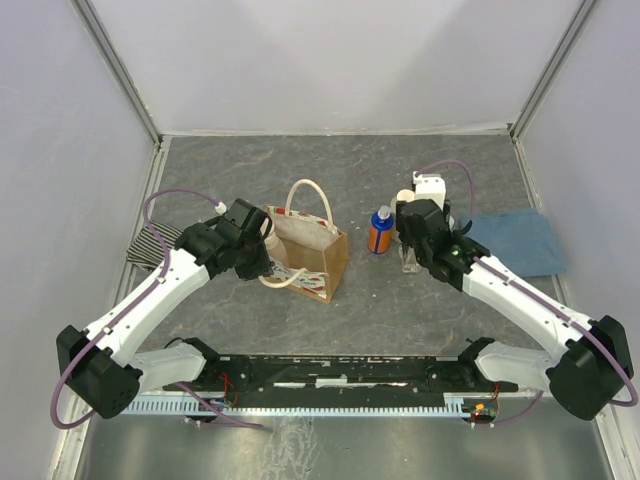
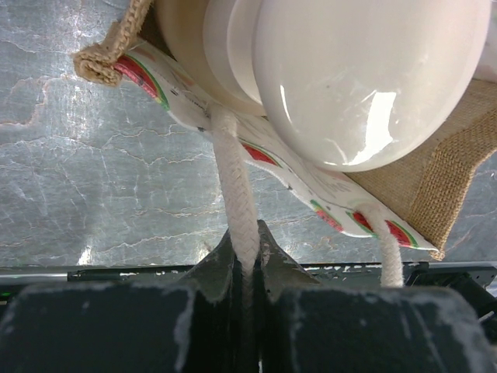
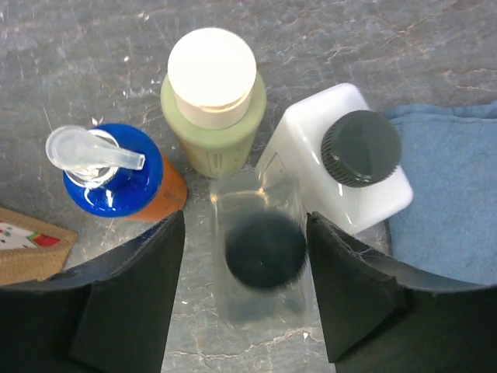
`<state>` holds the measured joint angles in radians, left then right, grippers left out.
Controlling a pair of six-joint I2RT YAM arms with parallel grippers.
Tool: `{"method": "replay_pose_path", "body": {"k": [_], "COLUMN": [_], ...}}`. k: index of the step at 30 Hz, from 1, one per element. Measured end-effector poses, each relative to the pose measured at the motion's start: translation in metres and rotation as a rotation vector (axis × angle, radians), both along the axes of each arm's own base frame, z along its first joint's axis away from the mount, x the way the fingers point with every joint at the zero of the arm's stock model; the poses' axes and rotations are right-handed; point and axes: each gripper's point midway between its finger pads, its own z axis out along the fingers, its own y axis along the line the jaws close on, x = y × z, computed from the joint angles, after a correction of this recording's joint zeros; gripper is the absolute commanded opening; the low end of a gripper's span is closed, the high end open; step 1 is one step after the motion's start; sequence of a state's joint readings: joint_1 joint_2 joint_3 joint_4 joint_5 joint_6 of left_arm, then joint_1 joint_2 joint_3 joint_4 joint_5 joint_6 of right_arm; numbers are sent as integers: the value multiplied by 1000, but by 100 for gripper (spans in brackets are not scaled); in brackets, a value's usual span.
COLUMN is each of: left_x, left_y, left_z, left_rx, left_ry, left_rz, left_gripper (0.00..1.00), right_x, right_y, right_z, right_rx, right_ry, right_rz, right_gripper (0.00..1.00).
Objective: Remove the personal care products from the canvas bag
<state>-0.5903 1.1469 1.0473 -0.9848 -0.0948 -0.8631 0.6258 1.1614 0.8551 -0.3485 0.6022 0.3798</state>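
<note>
Left arm: the left gripper (image 2: 247, 237) is pressed together on the cream rope handle (image 2: 231, 171), which runs straight down into the closed jaws
Tote: the canvas bag (image 1: 322, 262), small, boxy and tan with a white panel printed in red and green, stands on the grey stone-patterned table (image 1: 400, 320), just beside that gripper
Bag mouth: a glossy cream-white rounded bottle (image 2: 365, 70) stands at the left end of the opening; which product it is cannot be told
Right arm: the right gripper (image 3: 245, 233) is spread wide, one finger either side of the clear square bottle with a black cap (image 3: 260, 252); whether the pads touch it cannot be told
Left of it: the blue-and-orange pump bottle (image 3: 124, 186) stands upright on the table, between the bag and the clear bottle
Behind: the pale yellow-green bottle with a cream cap (image 3: 213, 116) is upright, just beside the clear one
Far right: the white bottle with a black cap (image 3: 342, 167) stands at the edge of the folded blue cloth (image 3: 446, 202)
Progress: four bottles stand outside the bag, so most of the job looks done; the cream-white one apparently remains to be lifted out
</note>
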Motion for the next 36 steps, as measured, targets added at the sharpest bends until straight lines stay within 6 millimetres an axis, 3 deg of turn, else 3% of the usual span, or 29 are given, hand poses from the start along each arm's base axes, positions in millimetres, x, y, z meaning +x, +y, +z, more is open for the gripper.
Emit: {"method": "replay_pose_path", "body": {"k": [5,8,12,14,19,22,24,27,32,36], "left_x": [0,0,0,0,-1,-2,-2,-4,-9,-10], "left_y": [0,0,0,0,2,3,3,5,11,12], "left_z": [0,0,0,1,5,5,5,4,1,-2], "left_rx": [0,0,-1,-2,-6,-7,-8,-8,-2,0], "left_ry": [0,-1,-2,-7,-23,-24,-26,-29,-35,-32], "left_rz": [0,0,0,1,4,4,5,6,14,23], "left_gripper": [4,4,4,4,4,4,5,5,5,5], "right_x": [2,1,-6,-16,-45,-47,-43,-38,-37,-39], "right_y": [-7,-8,12,40,143,188,215,244,276,292], "right_z": [21,26,32,48,123,141,132,93,26,1], "right_rx": [40,49,79,93,229,257,246,218,196,198], "right_ry": [-76,-87,-53,-53,-97,-89,-48,54,230,294], "right_rz": [-52,-58,39,152,583,756,834,910,984,1013], "right_gripper": [88,82,78,79,81,81,80,78,77,77]}}
